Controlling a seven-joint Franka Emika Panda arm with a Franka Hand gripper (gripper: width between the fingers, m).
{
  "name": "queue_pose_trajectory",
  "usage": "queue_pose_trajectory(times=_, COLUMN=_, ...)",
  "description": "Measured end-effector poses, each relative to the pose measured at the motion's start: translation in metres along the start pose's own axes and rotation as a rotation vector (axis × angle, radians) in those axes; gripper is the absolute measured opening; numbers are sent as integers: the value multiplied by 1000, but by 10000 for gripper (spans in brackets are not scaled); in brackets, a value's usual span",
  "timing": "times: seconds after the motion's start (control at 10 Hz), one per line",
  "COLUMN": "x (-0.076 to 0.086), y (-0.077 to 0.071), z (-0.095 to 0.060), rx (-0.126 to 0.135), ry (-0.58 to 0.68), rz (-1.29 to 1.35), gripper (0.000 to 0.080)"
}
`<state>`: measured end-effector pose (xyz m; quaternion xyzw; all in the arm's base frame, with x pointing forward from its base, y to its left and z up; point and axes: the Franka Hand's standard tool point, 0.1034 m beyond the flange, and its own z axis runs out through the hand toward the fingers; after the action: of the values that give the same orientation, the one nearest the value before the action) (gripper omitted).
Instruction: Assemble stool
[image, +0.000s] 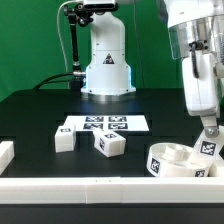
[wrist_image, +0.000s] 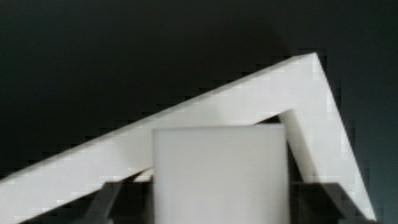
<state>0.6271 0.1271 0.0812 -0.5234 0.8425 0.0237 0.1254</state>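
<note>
Nearest the camera in the exterior view, a long white rail (image: 100, 186) edges the black table (image: 40, 112). Just behind it, on that view's right, the round seat disc (image: 176, 160) lies rim up. The gripper (image: 206, 128) hangs over the disc's right edge, closed on one blocky leg (image: 209, 146) with its tag facing the camera. Whether that leg touches the disc cannot be told. The wrist view shows the fingers (wrist_image: 125, 198) pressed to two opposite flat sides of the white block. Two loose legs, one plain-sided (image: 65, 140) and one tilted with its tag showing (image: 110, 146), wait near the middle, just in front of the marker board (image: 105, 123). The arm's base (image: 107, 65) stands farthest back. The parts look like light, stiff, smooth plastic (likely to twist in a loose pinch). A firm hold across flat faces, near mid-height, seems safest for each leg, and the rim for the disc.
</note>
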Motion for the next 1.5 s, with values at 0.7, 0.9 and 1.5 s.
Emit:
queue_pose_trajectory(times=0.7, x=-5, y=-14, z=-29, rx=-59, ry=3, rz=-282, gripper=647)
queue_pose_trajectory(times=0.9, x=-3, y=-14, z=-35, rx=-65, ry=-1, rz=-321, gripper=649)
queue_pose_trajectory(times=1.5, x=0, y=-13, z=-33, rx=-68, ry=3, rz=-367, gripper=649)
